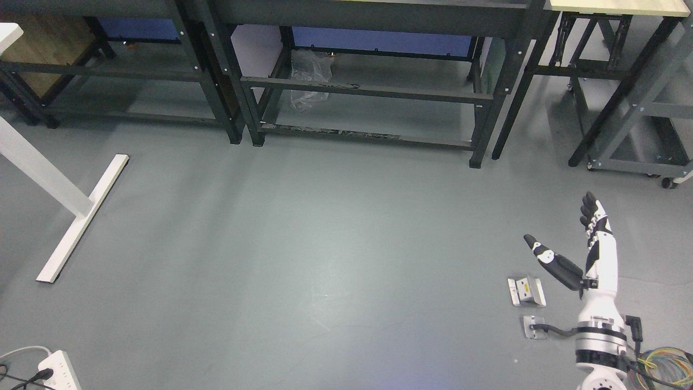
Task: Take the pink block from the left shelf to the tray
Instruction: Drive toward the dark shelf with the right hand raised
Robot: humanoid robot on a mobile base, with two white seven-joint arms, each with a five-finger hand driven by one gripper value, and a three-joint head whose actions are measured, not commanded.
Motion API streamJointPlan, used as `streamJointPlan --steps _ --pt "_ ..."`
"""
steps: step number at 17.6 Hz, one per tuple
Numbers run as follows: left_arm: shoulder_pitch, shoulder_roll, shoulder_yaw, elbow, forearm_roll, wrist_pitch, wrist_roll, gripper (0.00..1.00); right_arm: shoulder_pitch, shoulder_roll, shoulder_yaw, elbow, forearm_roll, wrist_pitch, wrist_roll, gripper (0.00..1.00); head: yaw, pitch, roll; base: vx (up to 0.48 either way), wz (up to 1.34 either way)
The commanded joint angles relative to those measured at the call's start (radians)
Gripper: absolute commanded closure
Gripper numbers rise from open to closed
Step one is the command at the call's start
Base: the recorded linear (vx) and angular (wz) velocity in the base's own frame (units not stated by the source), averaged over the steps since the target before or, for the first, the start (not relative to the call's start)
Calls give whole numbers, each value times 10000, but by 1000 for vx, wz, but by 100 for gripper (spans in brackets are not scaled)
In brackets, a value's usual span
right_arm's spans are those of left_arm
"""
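My right hand point(563, 230) shows at the lower right, raised over the grey floor, fingers straight and thumb spread, holding nothing. The white forearm point(601, 319) comes in from the bottom right corner. No pink block, shelf contents or tray show in this view. My left arm is out of view.
Dark metal table frames point(368, 92) stand along the back, with a crumpled clear plastic bag point(309, 78) under the middle one. A white desk leg point(81, 216) lies at the left. A power strip point(59, 368) sits at the bottom left. Two metal floor plates point(526, 291) lie beside my right arm.
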Motion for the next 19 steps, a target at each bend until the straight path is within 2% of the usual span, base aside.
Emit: streamJointPlan --steps 1,5,8,19 --pt "92 175 0 0 -15 -3 7 0 -262 -438 -16 -79 6785 135 -198 2 0 0 0 0 0" --pt "92 175 0 0 -15 -3 7 0 -475 -454 -31 -171 6770 59 -137 0 0 0 0 0 0" --pt "92 175 0 0 -15 -3 7 0 -476 -439 14 -171 6754 -415 -122 0 0 0 0 15 1" --pt "92 175 0 0 -15 -3 7 0 -354 -316 -47 -171 6754 -371 -214 0 0 0 0 101 4"
